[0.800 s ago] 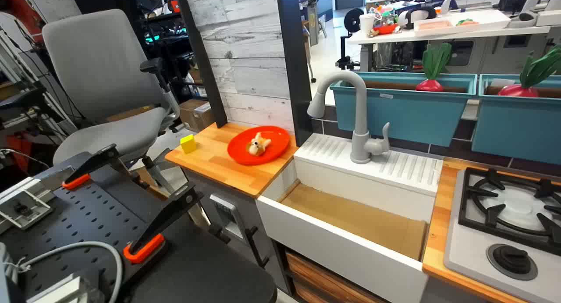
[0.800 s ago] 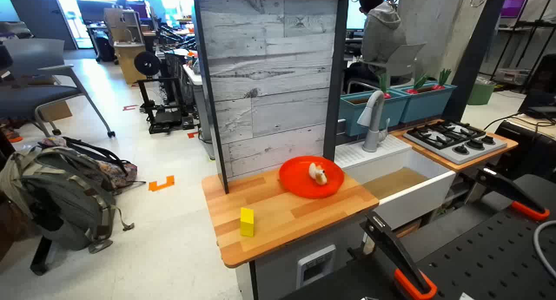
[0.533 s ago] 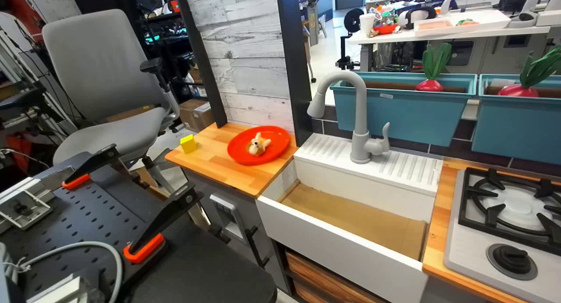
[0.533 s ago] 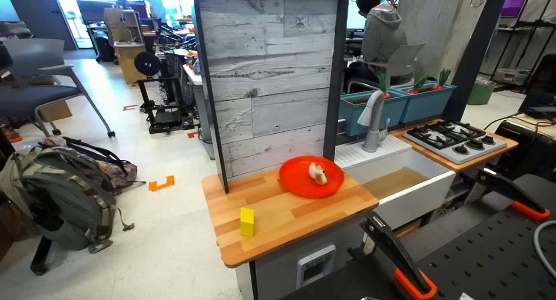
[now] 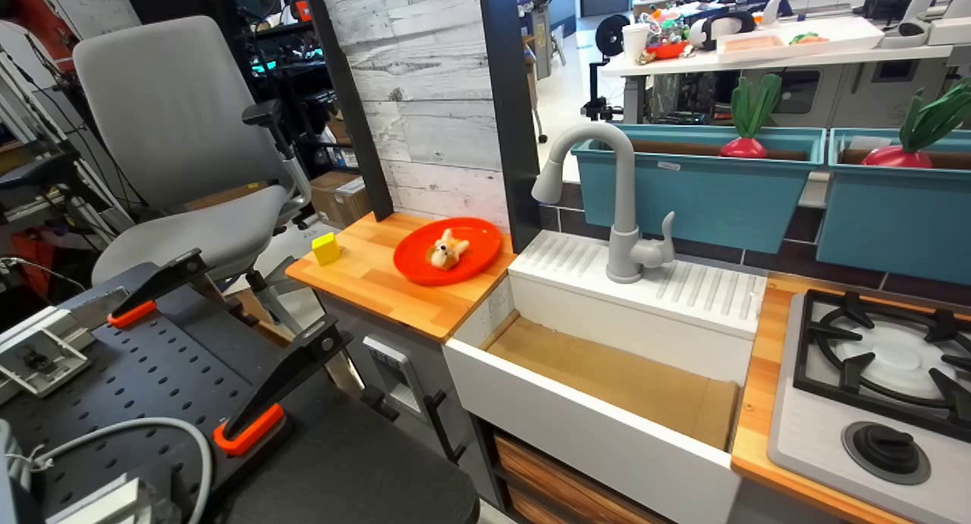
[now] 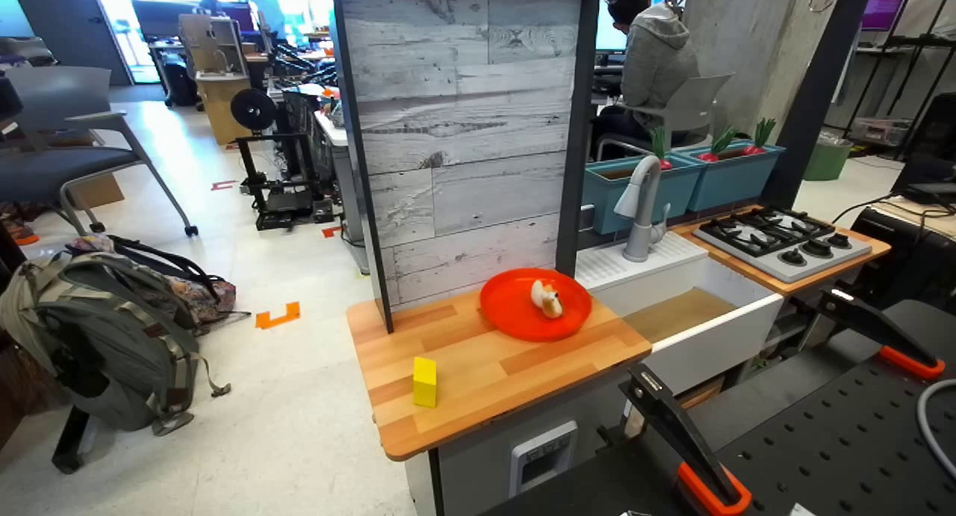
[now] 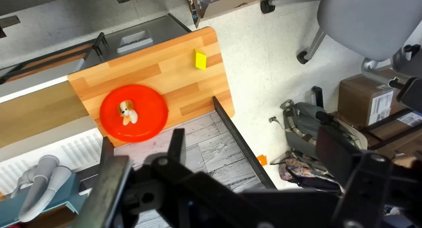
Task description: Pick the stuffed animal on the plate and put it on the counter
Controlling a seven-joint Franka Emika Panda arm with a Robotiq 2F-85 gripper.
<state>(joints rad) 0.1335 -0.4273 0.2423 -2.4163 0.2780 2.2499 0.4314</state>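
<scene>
Gripper point(image 7: 254, 144) high, jaws wide apart, well away from the stuffed animal point(image 7: 128, 113) on the plate point(image 7: 151, 114).

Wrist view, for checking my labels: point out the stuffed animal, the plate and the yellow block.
Stuffed animal point(image 7: 131, 115): wrist view, its white body.
Plate point(image 7: 150, 113): wrist view, its bare surface.
Yellow block point(image 7: 200, 60): wrist view, its brightest face.

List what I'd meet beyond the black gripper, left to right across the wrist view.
Curved grey faucet, round orange-red plate holding a white-and-tan stuffed dog, rectangular yellow block, grey-green fabric backpack.
</scene>
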